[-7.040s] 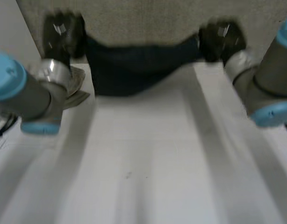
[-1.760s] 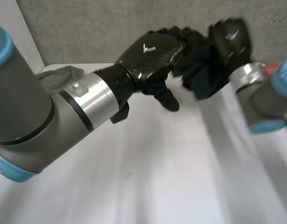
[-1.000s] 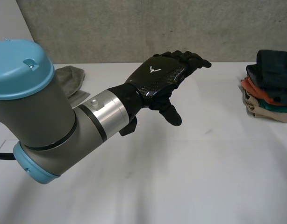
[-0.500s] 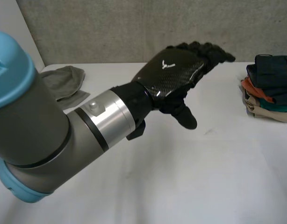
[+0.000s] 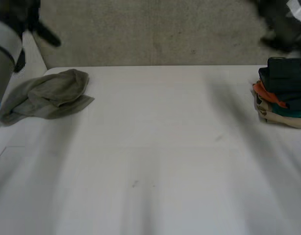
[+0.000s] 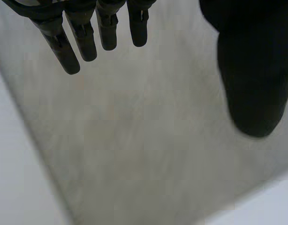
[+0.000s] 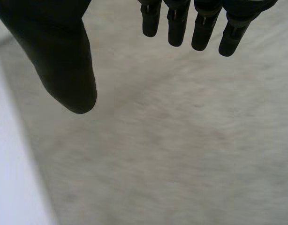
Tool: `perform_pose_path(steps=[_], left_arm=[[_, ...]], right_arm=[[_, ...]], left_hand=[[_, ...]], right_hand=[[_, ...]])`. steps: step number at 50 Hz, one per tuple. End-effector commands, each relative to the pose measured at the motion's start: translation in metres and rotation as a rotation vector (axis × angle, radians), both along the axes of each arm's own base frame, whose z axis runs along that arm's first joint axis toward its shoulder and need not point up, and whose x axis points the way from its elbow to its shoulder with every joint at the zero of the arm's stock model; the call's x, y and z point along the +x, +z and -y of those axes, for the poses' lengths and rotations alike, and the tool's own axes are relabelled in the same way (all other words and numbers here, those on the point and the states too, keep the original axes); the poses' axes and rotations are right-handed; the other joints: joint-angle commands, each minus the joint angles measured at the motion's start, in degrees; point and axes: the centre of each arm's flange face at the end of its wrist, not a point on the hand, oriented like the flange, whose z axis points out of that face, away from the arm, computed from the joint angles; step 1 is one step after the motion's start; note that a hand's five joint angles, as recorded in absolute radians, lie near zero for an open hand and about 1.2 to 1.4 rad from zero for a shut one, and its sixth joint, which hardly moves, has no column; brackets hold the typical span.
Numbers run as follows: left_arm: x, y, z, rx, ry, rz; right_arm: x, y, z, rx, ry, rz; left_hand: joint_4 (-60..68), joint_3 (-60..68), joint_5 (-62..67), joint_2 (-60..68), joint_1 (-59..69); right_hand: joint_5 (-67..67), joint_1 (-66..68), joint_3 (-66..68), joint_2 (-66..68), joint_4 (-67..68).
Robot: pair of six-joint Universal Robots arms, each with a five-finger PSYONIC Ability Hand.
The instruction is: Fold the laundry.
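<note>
1. Lying crumpled at the far left of the white table (image 5: 155,161), an olive-grey cloth (image 5: 47,98) sits unfolded, close to the table's left edge.
2. A stack of folded clothes (image 5: 283,93) rests at the table's right edge, well apart from the cloth. Its top piece is dark navy, with orange, teal and beige layers beneath.
3. The left hand (image 5: 18,12) hangs high above the table's far left corner, in front of the grey wall (image 5: 155,32). The left arm (image 5: 3,46) shows just below it, beside the cloth.
4. In the left wrist view the left hand (image 6: 249,70) has its fingers (image 6: 83,37) straight and its thumb set well apart from them, wide and touching no cloth.
5. The right hand (image 5: 280,19) hovers above the stack, apart from it.
6. In the right wrist view the right hand (image 7: 59,51) also has its fingers (image 7: 200,23) straight, with the thumb spread wide to one side and grey wall beyond.
</note>
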Motion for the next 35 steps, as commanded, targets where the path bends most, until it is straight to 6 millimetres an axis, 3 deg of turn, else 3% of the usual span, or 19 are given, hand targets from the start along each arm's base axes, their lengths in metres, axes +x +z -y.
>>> perform_pose_path(steps=[1, 2, 3, 6, 13, 19, 20, 22, 23, 25, 29, 32, 33, 35], left_arm=[[0.018, -0.119, 0.080, 0.075, 0.118, 0.324], [0.021, -0.128, 0.087, 0.069, 0.129, 0.342], [0.031, -0.152, 0.106, 0.054, 0.160, 0.375], [0.051, -0.182, 0.132, 0.044, 0.200, 0.397], [0.061, -0.248, 0.163, 0.101, 0.191, 0.414], [0.073, -0.273, 0.180, 0.120, 0.207, 0.427], [0.074, -0.275, 0.182, 0.124, 0.208, 0.433], [0.069, -0.274, 0.186, 0.098, 0.190, 0.446], [0.069, -0.269, 0.189, 0.078, 0.185, 0.450], [0.068, -0.266, 0.190, 0.065, 0.185, 0.450], [0.062, -0.257, 0.190, 0.044, 0.185, 0.446], [0.042, -0.239, 0.180, 0.030, 0.150, 0.434], [0.034, -0.218, 0.172, 0.015, 0.134, 0.419], [0.025, -0.196, 0.162, -0.004, 0.116, 0.393]], right_arm=[[0.028, -0.086, -0.033, 0.327, 0.019, -0.070], [0.030, -0.092, -0.035, 0.346, 0.019, -0.082], [0.036, -0.107, -0.041, 0.390, 0.018, -0.116], [0.040, -0.127, -0.049, 0.442, 0.008, -0.167], [0.031, -0.156, -0.063, 0.529, -0.026, -0.218], [0.030, -0.166, -0.068, 0.555, -0.026, -0.225], [0.030, -0.166, -0.068, 0.557, -0.029, -0.225], [0.030, -0.169, -0.068, 0.563, -0.030, -0.226], [0.030, -0.168, -0.067, 0.562, -0.030, -0.225], [0.030, -0.169, -0.067, 0.563, -0.032, -0.226], [0.030, -0.169, -0.067, 0.562, -0.032, -0.225], [0.030, -0.169, -0.068, 0.560, -0.031, -0.226], [0.030, -0.169, -0.068, 0.560, -0.031, -0.226], [0.030, -0.168, -0.067, 0.554, -0.031, -0.224]], left_hand=[[-1.6, -2.0, -2.2, -1.6, -2.0], [-1.4, -1.8, -2.0, -1.5, -1.9], [-1.2, -1.6, -1.8, -1.3, -1.7], [-0.9, -1.3, -1.5, -1.0, -1.4], [-0.1, -0.4, -0.7, -0.1, -0.5], [3.0, 2.6, 2.4, 2.9, 2.5], [5.1, 4.8, 4.5, 5.1, 4.7], [21.2, 20.9, 20.6, 21.2, 20.8], [44.3, 43.9, 43.7, 44.2, 43.8], [68.0, 67.6, 67.4, 67.9, 67.5], [68.0, 67.7, 67.5, 68.0, 67.6], [68.0, 67.7, 67.5, 68.0, 67.6], [68.0, 67.7, 67.5, 68.0, 67.6], [68.0, 67.7, 67.5, 68.0, 67.6]], right_hand=[[-31.4, -2.7, -2.6, -2.1, -2.3], [-31.4, -2.7, -2.6, -2.1, -2.3], [-31.4, -2.7, -2.6, -2.1, -2.3], [-31.4, -2.7, -2.6, -2.1, -2.3], [-31.4, -2.7, -2.6, -2.1, -2.3], [-31.4, -2.7, -2.6, -2.1, -2.3], [-31.4, -2.7, -2.6, -2.1, -2.3], [-31.4, -2.7, -2.6, -2.1, -2.3], [-31.4, -2.7, -2.6, -2.1, -2.3], [-31.4, -2.7, -2.6, -2.1, -2.3], [-31.4, -2.7, -2.6, -2.1, -2.3], [-31.4, -2.7, -2.6, -2.1, -2.3], [-31.4, -2.7, -2.6, -2.1, -2.3], [-31.4, -2.7, -2.6, -2.1, -2.3]])
